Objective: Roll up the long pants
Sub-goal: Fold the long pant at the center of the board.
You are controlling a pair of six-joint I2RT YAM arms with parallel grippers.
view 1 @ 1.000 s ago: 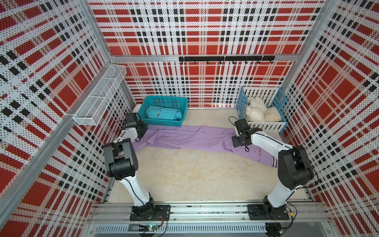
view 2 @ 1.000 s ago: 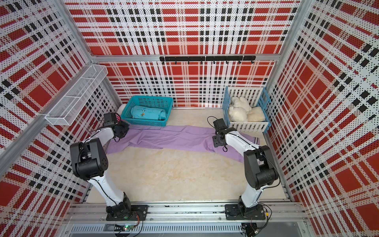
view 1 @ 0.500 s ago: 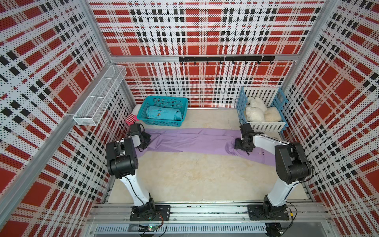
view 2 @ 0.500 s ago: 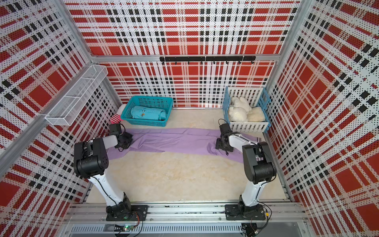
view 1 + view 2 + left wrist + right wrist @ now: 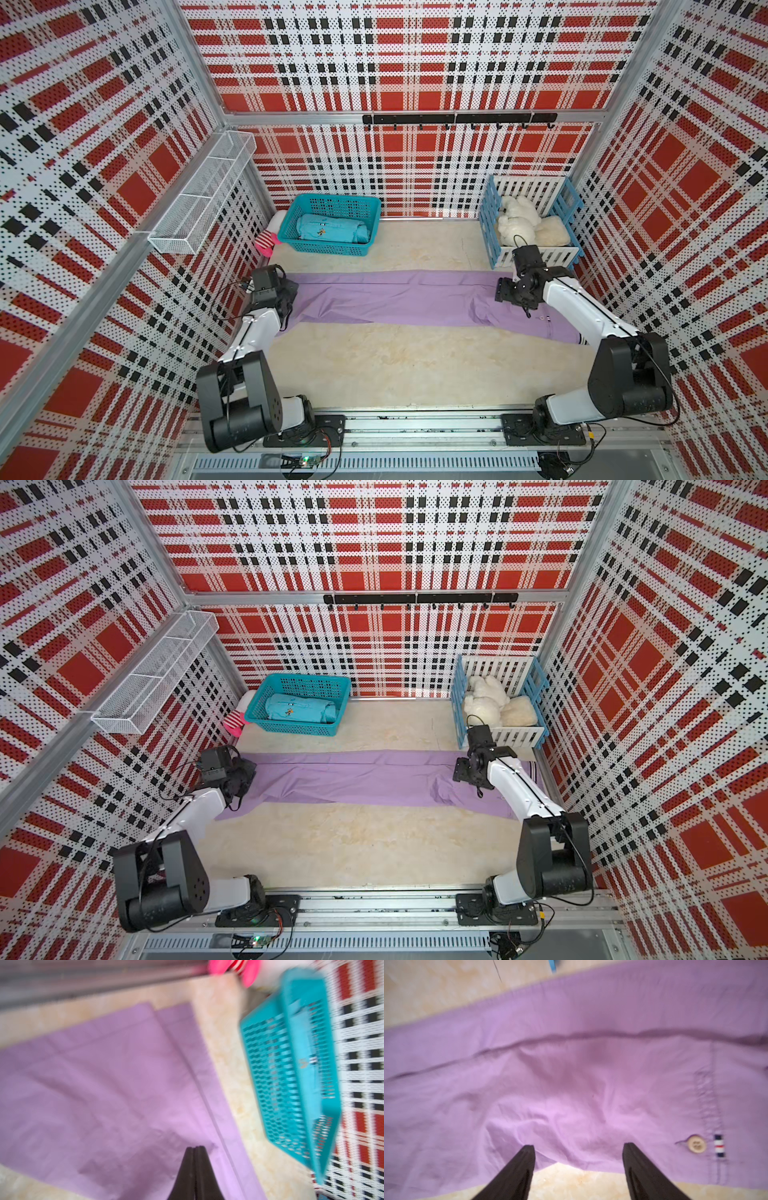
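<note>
Lilac long pants (image 5: 395,297) lie flat and unrolled across the beige table (image 5: 415,365), near a teal basket (image 5: 324,249). The left gripper (image 5: 194,1148) is clenched over the leg ends; whether it pinches cloth is unclear. The right gripper (image 5: 578,1147) is spread above the waist end, grasping nothing.

The long pants (image 5: 374,777) lie flat as a lilac band across the beige worktop (image 5: 353,845), with a crumple near their right end. The left end effector (image 5: 244,777) sits over the cloth's left end and the right end effector (image 5: 462,771) over its right part. Behind them, 1 teal basket (image 5: 291,729) holds a rolled teal garment (image 5: 299,707), and 1 slatted crate (image 5: 519,735) holds white plush toys (image 5: 484,702).
</note>
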